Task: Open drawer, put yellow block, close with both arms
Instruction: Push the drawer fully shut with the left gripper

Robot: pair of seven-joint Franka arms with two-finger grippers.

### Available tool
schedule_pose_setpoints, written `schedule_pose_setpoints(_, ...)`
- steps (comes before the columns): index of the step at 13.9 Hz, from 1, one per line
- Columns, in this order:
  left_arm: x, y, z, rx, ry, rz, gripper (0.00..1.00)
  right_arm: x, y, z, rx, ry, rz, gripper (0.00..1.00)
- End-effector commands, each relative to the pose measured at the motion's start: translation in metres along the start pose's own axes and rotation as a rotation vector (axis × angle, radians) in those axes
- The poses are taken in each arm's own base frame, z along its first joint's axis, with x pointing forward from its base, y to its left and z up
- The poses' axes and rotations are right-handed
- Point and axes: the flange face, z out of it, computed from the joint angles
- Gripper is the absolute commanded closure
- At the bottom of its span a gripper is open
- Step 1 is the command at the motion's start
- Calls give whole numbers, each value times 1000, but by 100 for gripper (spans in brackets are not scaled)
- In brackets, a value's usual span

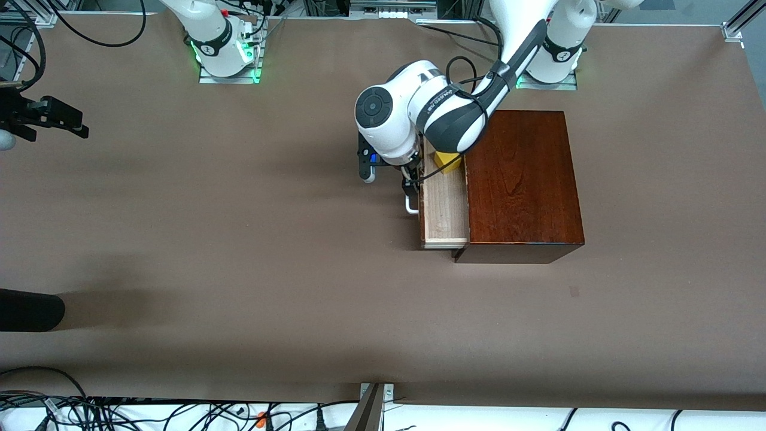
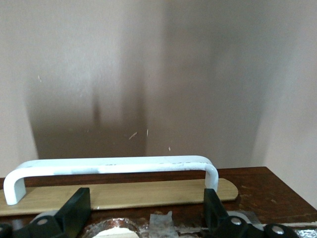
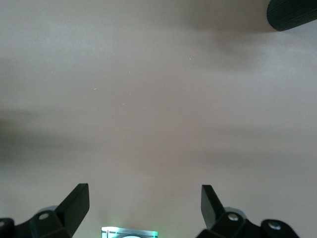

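Observation:
The dark mahogany box [image 1: 520,179] stands toward the left arm's end of the table, and its drawer [image 1: 446,209] is pulled partway out. The yellow block [image 1: 447,160] lies in the pale tray, at the end nearest the robots' bases. My left gripper [image 1: 409,187] is right at the drawer's front, beside the white bar handle [image 1: 412,206]. In the left wrist view this gripper [image 2: 143,210] is open, with the handle [image 2: 114,166] just ahead of its fingertips and nothing held. My right gripper [image 1: 51,115] waits high over the right arm's end of the table, open [image 3: 144,201] above bare table.
A black rounded object [image 1: 30,310] lies at the right arm's end, nearer the front camera, and it also shows in the right wrist view [image 3: 292,15]. Cables run along the table's edge [image 1: 119,413]. Brown table spreads between the box and the right gripper.

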Motion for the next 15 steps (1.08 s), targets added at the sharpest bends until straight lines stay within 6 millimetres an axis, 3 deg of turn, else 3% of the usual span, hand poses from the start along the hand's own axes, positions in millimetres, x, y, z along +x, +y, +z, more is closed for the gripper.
schedule_pose_setpoints(1,-33,16,19,-37,-132,-34,0,-3,2,-1,11,-4,3,0)
schedule_pose_setpoints(6,-63,7,27,-65,-156,-58,0,-3,3,0,18,-6,5,0)
schedule_pose_setpoints(11,-73,10,30,-54,-192,-55,0,-3,2,0,20,-5,5,0)
schedule_pose_setpoints(15,-96,-6,36,-87,-206,-98,0,-3,2,0,24,-5,4,0)
